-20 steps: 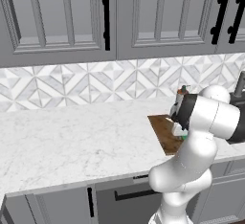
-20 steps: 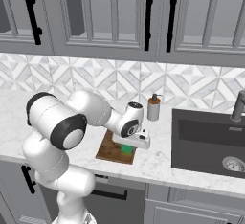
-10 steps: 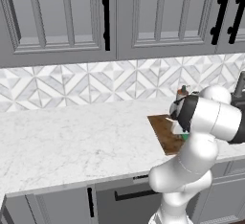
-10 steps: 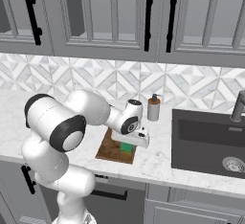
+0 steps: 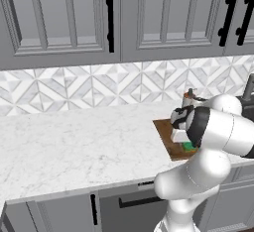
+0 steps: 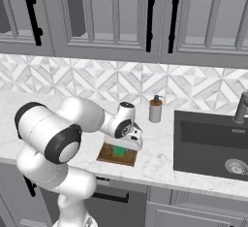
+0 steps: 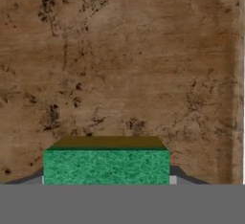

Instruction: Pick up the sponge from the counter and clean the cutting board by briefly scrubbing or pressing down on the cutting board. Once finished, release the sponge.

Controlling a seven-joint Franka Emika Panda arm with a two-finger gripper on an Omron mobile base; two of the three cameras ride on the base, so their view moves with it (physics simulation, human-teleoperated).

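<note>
The claw is pointing down over the cutting board and it is holding the sponge between its two fingers. In the hand view the green face of the sponge is sitting right at the fingertips, which are pressing against its two sides, so the claw is closed on it with its fingers wide apart. Beyond the sponge in this view, the dark brown wood of the cutting board is lying directly under the claw, with its grain and dark spots showing. Whether the sponge is touching the wood or hanging just above it, I cannot tell.

In the left base view the big white elbow of the arm is covering most of the claw, and only a small green corner of the sponge is showing below it, over the near part of the cutting board. The board is lying flat on the counter, close to its front edge.

In the right base view a soap bottle is standing behind the claw, near the tiled wall and well apart from the board. A dark sink is lying off to the side of the claw past the bottle, sunk into the counter. Grey cabinets with black handles are hanging above all this.
</note>
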